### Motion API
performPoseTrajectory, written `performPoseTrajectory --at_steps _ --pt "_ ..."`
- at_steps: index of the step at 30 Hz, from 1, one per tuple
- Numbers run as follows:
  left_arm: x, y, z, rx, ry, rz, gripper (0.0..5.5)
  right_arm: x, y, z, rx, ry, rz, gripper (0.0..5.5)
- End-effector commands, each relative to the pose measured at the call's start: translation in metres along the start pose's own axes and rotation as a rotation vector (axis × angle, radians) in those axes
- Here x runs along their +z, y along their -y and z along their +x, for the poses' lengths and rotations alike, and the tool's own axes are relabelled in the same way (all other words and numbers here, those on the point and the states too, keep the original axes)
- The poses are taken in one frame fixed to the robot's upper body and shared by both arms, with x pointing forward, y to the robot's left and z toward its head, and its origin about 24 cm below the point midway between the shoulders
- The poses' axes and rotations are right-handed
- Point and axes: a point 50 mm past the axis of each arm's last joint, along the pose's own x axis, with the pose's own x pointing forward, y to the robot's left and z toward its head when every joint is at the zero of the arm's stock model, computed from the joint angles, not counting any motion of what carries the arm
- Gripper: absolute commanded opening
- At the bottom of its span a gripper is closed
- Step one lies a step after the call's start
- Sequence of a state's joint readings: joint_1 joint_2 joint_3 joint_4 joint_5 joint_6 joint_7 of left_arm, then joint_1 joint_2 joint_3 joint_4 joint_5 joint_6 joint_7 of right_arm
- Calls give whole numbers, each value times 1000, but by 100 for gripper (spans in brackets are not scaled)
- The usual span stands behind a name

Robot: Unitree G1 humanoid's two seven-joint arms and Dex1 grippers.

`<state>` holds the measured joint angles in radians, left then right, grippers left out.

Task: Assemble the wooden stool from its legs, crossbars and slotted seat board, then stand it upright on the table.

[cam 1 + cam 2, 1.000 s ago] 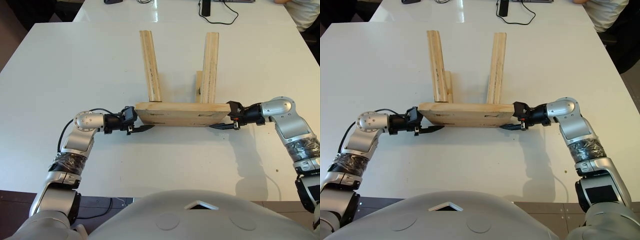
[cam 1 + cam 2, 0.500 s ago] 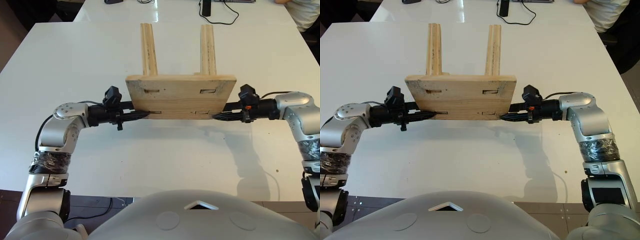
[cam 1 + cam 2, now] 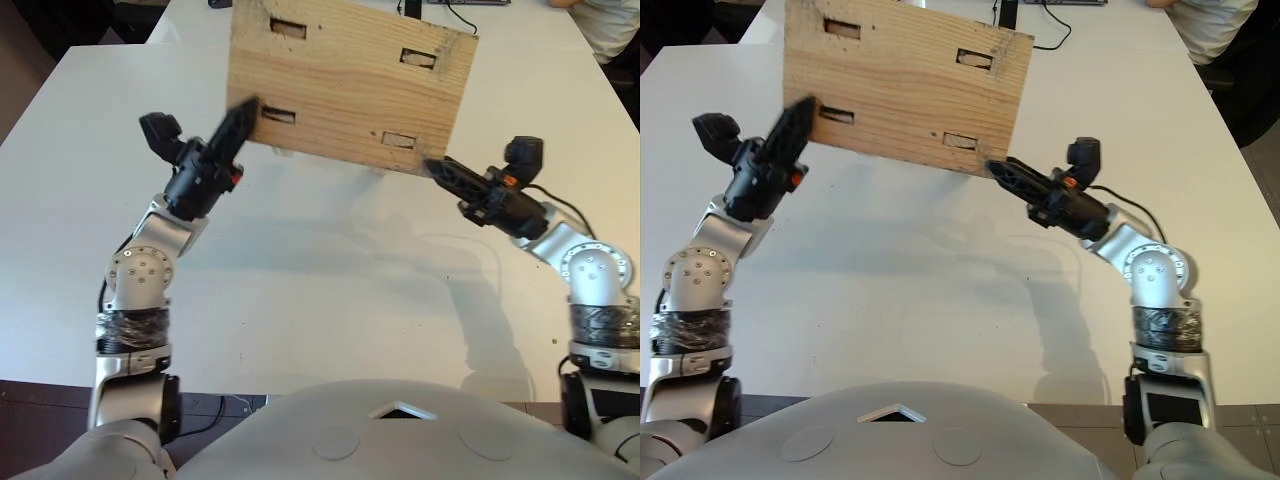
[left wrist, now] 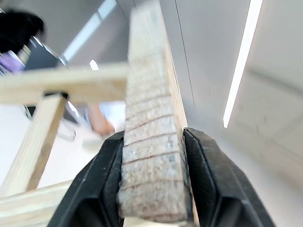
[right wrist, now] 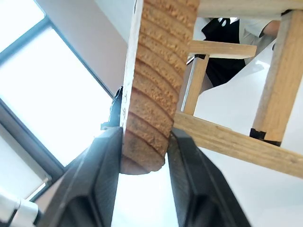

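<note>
I am holding the stool up off the bench with both hands. My left hand is closing on the left edge of the slotted seat board, low on that edge, and my right hand is clamping the board's lower right corner. In each wrist view the fingers are pressing flat against both faces of the board, its end grain filling the narrow gap between them, so neither hand is open any wider than the board is thick. The board is facing me, tilted with its right side lower, and its four slots are showing. It is hanging over the far half of the bench. Behind the board the legs and crossbars are sticking out away from me, joined to each other.
</note>
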<state>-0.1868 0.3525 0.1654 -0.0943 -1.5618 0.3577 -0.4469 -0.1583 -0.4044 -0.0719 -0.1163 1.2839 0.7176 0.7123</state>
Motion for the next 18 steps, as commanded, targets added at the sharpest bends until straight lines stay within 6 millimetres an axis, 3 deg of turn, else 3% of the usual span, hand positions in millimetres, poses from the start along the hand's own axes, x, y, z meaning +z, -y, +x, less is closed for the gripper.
performPoseTrajectory --at_steps 1,6,11,15,18 --pt "-4 65 66 63 226 -527 133 32 -85 76 118 371 117 136" --pt "-19 52 62 304 180 -592 129 45 -82 76 -84 459 185 136" --pt "-42 44 55 513 100 -626 130 48 -72 71 -298 413 168 136" --pt "-59 34 50 661 48 -628 132 37 -46 63 -515 330 152 136" --pt "-71 22 42 785 -1 -598 133 18 -12 50 -729 251 145 136"
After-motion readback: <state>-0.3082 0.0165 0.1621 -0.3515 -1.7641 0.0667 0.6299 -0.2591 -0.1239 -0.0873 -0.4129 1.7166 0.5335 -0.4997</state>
